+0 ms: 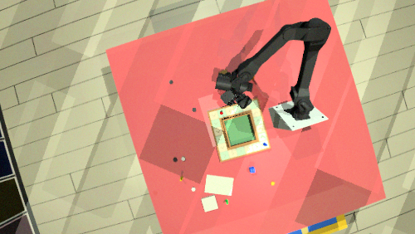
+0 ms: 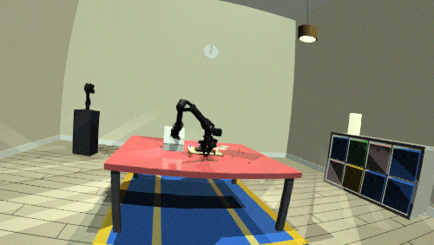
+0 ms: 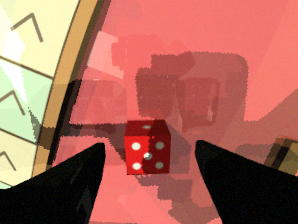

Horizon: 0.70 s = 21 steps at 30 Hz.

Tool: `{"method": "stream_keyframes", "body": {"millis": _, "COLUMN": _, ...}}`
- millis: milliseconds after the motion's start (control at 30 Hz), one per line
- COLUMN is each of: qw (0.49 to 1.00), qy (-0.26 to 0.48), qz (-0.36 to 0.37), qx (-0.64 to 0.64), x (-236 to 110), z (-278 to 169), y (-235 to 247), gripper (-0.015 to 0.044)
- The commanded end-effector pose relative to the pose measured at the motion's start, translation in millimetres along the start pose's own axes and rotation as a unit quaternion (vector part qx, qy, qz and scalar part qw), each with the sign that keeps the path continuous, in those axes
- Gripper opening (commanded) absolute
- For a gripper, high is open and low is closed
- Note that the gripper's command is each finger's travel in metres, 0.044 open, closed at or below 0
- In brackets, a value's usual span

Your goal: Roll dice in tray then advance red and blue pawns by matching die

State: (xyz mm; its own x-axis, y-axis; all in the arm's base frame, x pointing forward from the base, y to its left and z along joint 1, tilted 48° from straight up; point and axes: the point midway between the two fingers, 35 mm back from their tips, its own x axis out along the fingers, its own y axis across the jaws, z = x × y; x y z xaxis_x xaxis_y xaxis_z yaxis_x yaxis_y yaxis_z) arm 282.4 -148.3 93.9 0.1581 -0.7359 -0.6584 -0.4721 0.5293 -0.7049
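The red die (image 3: 147, 145) lies on the red table just outside the board's wooden edge (image 3: 80, 43). My gripper (image 3: 150, 148) (image 1: 235, 99) (image 2: 206, 149) is open and hangs low over the die, one finger on each side, not touching it. In the overhead view the gripper hides the die. The board (image 1: 232, 154) has an arrow track (image 3: 27, 30) around a green tray (image 1: 240, 129). The red pawn (image 1: 221, 112) stands at the board's upper left, the blue pawn (image 1: 265, 144) at its lower right. The blue die (image 1: 251, 169) lies on the table below the board.
Two white cards (image 1: 218, 184) (image 1: 209, 203) lie below the board, with small yellow (image 1: 272, 182), green (image 1: 227, 202), white (image 1: 193, 189) and dark (image 1: 175, 159) tokens around. More dark tokens (image 1: 171, 82) (image 1: 193, 109) lie left. The arm's base (image 1: 296, 116) stands right of the board.
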Motion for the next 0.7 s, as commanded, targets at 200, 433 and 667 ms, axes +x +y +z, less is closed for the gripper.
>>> {"method": "stream_keyframes", "body": {"millis": 200, "qw": 1.000, "qy": -0.001, "qz": 0.003, "qx": -0.003, "x": 7.7, "z": 0.1, "y": 1.9, "gripper": 0.0170}}
{"method": "stream_keyframes", "body": {"millis": 433, "qw": 1.000, "qy": -0.001, "qz": 0.003, "qx": -0.003, "x": 7.7, "z": 0.1, "y": 1.9, "gripper": 0.0084}}
{"method": "stream_keyframes", "body": {"millis": 667, "qw": 0.999, "qy": -0.014, "qz": -0.005, "qx": -0.037, "x": -1.9, "z": 8.2, "y": 5.4, "gripper": 0.0000}}
